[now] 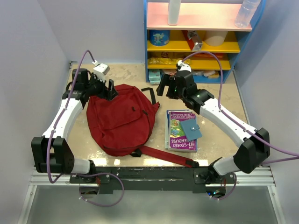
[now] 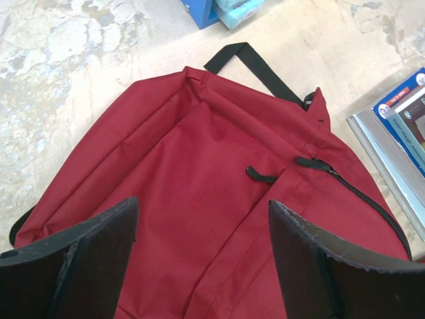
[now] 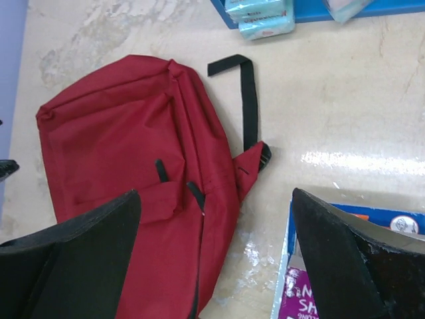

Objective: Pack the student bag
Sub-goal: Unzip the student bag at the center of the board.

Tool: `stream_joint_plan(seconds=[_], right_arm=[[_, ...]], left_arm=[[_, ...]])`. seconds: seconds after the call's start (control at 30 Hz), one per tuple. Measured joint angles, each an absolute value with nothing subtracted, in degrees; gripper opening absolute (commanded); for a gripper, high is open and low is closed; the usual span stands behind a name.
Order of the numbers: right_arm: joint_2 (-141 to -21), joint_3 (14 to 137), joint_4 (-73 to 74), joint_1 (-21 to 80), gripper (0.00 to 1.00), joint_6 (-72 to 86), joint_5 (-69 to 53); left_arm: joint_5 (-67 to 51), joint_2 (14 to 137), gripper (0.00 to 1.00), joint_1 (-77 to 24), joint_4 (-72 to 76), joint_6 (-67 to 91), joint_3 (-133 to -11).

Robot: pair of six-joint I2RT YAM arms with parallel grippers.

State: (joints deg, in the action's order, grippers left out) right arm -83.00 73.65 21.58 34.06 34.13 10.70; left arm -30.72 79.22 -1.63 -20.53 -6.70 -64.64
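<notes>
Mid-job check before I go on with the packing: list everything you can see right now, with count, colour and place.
student bag: one, dark red, lying flat on the left half of the table, red strap trailing toward the near edge
books: one stack, count unclear, purple cover on top, right of the bag
teal case: one, teal, on top of the books
shelf unit: one, blue frame with pink and yellow shelves, far edge
white bottle: one, white, top shelf
clear bottle: one, clear, top shelf, right end
packets: at least two, pale blue, bottom shelf
table: one, beige marbled
left gripper: one, black fingers, open, over the bag's far end
right gripper: one, black fingers, open, between bag and books
</notes>
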Motion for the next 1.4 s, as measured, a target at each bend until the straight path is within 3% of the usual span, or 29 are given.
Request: stream_joint_plan(seconds=[0.17, 0.33, 0.63, 0.83, 1.07, 1.4], right_arm=[[-85.3, 74.4, 18.4, 35.6, 0.99, 33.1, 8.9], [-96.0, 81.7, 17.4, 43.4, 0.99, 30.6, 9.9], [-107.7, 84.7, 16.7, 49.4, 0.83, 25.9, 13.3], [-111.5, 87.0, 14.7, 49.3, 0.61, 23.3, 15.1], [-116.9, 87.8, 14.6, 49.3, 0.54, 21.1, 16.8], [-115.9, 83.1, 14.1, 49.3, 0.50, 21.5, 18.2]], left_arm=[[-33.4, 79.3, 0.93, -1.6, -20.6, -7.3, -64.6], [-35.2, 81.9, 0.96, -1.6, -20.1, -8.8, -64.6], [-35.0, 93.1, 0.97, 2.5, -19.9, -11.2, -70.5], [-32.8, 96.5, 0.91, 2.8, -17.1, -12.2, -72.5], [-29.1, 100.0, 0.89, 2.8, -15.4, -14.9, -72.4], [-26.7, 100.7, 0.85, 2.8, -12.9, -16.7, -71.4]])
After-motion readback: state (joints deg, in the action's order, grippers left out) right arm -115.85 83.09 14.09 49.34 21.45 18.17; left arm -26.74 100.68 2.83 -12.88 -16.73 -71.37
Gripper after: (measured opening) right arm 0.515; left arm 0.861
